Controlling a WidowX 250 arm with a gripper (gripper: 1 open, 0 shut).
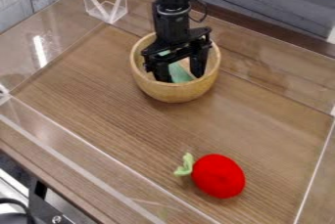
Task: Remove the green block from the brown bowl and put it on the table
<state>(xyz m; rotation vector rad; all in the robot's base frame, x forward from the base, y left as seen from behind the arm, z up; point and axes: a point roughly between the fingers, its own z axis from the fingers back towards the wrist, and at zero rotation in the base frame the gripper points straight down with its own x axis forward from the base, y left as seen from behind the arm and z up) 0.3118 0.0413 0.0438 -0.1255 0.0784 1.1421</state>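
Note:
The brown bowl (167,91) stands on the table (105,135) a little behind its middle. Inside it lies the green block (183,72), light mint and partly hidden by the gripper. My gripper (177,64) reaches straight down into the bowl. Its black fingers (152,60) are spread wide, one on each side of the block, close to the bowl's inner walls. The jaws stand open and I see no squeeze on the block.
A red plush fruit (220,175) with a green leaf lies near the front right. Low clear acrylic walls (39,130) edge the tabletop. A clear folded piece (105,6) stands at the back left. Bare wood stretches between bowl and fruit.

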